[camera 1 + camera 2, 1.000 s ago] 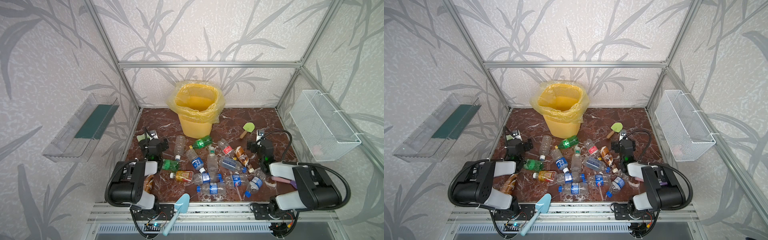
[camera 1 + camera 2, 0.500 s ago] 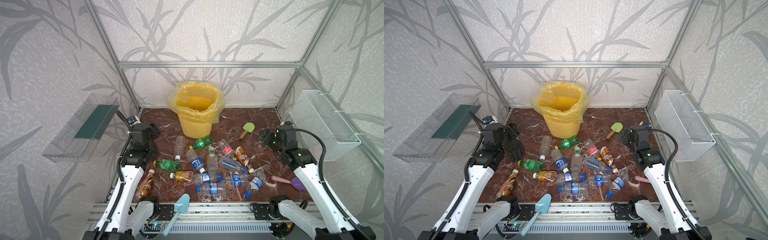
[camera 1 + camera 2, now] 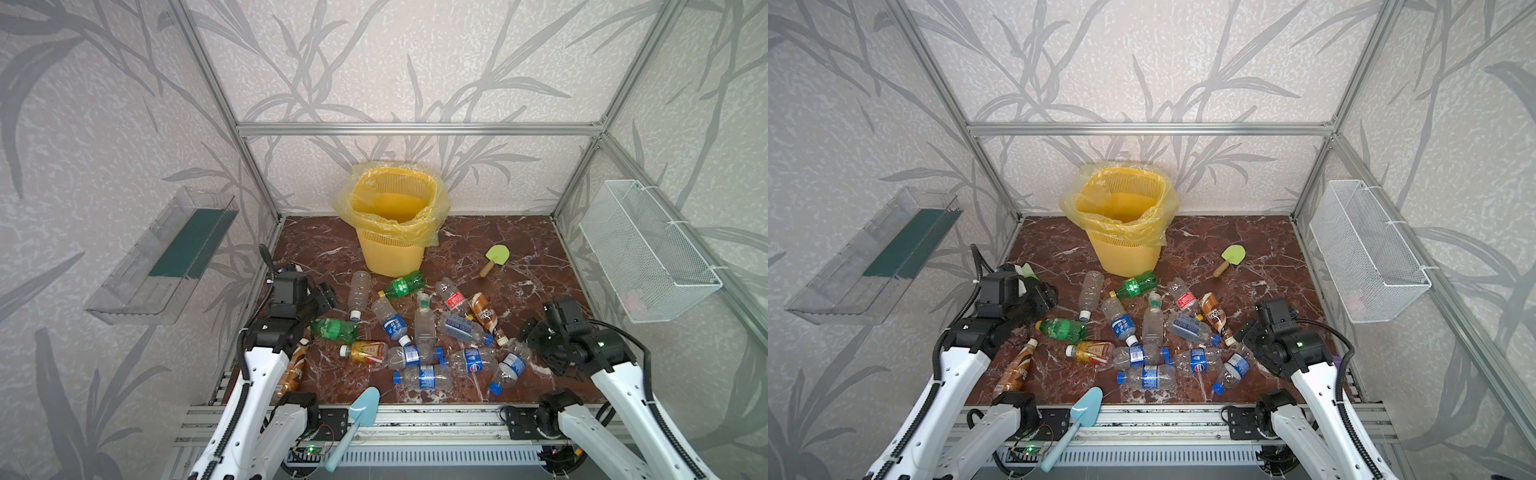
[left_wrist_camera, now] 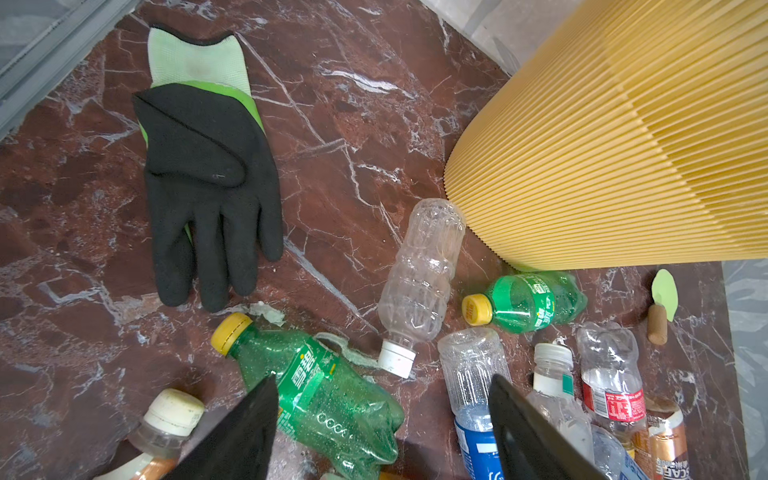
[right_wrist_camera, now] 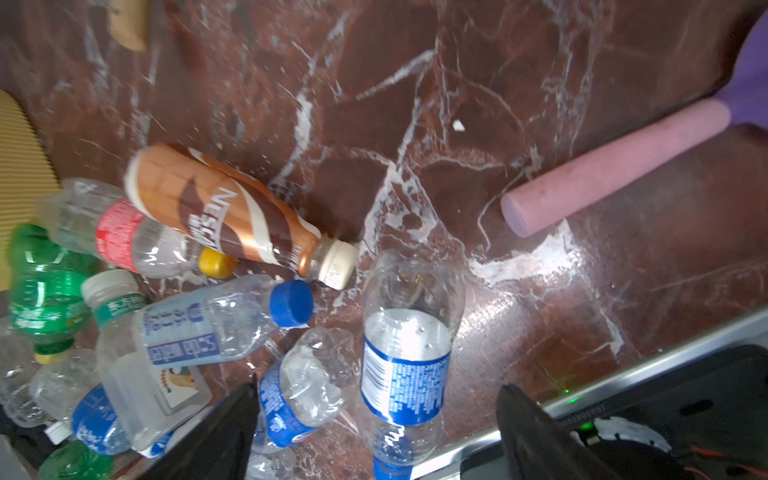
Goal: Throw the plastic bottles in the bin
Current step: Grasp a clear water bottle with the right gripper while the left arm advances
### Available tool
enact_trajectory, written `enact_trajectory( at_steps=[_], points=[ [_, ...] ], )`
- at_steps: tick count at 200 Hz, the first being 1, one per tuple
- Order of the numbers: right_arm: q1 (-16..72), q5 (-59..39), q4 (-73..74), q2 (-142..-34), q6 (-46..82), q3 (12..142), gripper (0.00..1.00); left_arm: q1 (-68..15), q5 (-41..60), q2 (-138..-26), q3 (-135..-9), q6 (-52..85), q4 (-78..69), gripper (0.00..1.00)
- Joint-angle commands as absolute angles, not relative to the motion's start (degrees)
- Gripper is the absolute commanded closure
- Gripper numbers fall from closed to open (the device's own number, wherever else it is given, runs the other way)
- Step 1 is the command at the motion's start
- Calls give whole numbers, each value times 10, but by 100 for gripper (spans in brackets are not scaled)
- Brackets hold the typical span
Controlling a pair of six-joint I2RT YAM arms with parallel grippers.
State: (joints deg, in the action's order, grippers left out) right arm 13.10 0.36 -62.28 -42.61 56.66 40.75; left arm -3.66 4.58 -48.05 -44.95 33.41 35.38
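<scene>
1. Fourteen plastic bottles (image 3: pixel 390 322), one yellow bin (image 3: pixel 390 254), two arms: left gripper (image 4: pixel 382 380) and right gripper (image 5: pixel 378 387) both gape, holding nothing.
2. The bottles are mostly clear with blue labels and lie scattered beneath and ahead of both jaws. The bag-lined lattice bin stands upright beyond them.
3. Red-brown marble floor (image 3: pixel 519 249), leaf-patterned walls (image 3: pixel 415 62).

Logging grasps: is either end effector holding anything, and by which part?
Nothing is held: left end effector and right end effector are both open.

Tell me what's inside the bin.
Only its yellow bag shows inside the bin; nothing else is visible. The near wall hides part of the bottom.
</scene>
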Motion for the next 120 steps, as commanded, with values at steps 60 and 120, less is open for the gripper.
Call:
enact_trajectory(
  at_steps=[60, 120],
  points=[
    [153, -47, -562, -457, 602, 321, 22, -43, 55, -484, -436, 350, 353, 21],
    [153, -68, -482, -471, 597, 274, 29, -49, 58, -489, -431, 358, 348, 21]
  ],
)
